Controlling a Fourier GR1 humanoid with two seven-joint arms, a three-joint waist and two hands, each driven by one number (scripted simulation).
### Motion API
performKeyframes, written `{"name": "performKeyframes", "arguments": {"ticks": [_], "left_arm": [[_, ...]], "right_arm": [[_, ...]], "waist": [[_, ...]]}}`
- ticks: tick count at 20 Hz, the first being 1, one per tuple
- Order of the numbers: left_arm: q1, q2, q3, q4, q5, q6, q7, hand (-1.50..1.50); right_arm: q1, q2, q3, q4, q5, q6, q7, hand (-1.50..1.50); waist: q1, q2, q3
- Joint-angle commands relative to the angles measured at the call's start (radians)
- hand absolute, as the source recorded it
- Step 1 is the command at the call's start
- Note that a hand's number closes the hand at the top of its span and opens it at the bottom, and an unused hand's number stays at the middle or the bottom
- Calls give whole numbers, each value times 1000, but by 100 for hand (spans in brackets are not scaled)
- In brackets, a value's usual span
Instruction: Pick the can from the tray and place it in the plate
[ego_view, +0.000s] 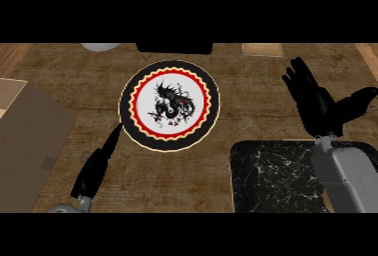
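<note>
Plate (170, 106) sits centre-counter, slightly left of middle: black rim, red and yellow rings, white centre with a black-and-red dragon figure. Nothing on it.

Tray (277, 177) at 4 o'clock from the plate, near but not touching: dark, marbled with white veins, rounded corners. Its right part is hidden under the right forearm.

Can: not visible anywhere. Not on the plate, not on the tray part that shows. Can't tell where it is.

Right hand (321, 107) at 3 o'clock from the plate, above the tray's far edge. Fingers straight, pointing to 12, slightly fanned; thumb stuck out to the right. Holds nothing.

Left hand (96, 167) at 7 o'clock from the plate, seen edge-on. Fingers straight and pressed together, tips aimed at the plate's lower-left rim, just short of it. Holds nothing.

Box (29, 145) at 9 o'clock, brown, by the left edge. Along the far edge: a pale round thing (101, 47), a black thing (174, 48), a tan block (263, 49).
</note>
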Motion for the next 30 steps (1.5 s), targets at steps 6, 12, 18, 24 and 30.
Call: {"name": "performKeyframes", "arguments": {"ticks": [6, 12, 18, 24, 30], "left_arm": [[-38, 69, 234, -34, 103, -11, -104, 0], [16, 65, 222, -24, 119, -41, -113, 0], [22, 81, 233, -113, 137, -73, -51, 0], [6, 45, 240, -37, 118, -97, -95, 0], [3, 45, 241, -33, 103, -93, -104, 0]], "right_arm": [[138, -46, 4, -342, -43, -65, 254, 150], [382, -39, 30, -438, 331, -368, -37, -150], [644, -46, 118, -693, 535, -474, -54, -150], [850, -144, 6, -886, 569, -442, 74, -150], [1007, -319, -36, -987, 660, -291, 302, -150]], "waist": [[-63, -6, 17], [-82, -6, 18], [-55, -4, 19], [-53, 1, 18], [-52, 2, 17]]}}
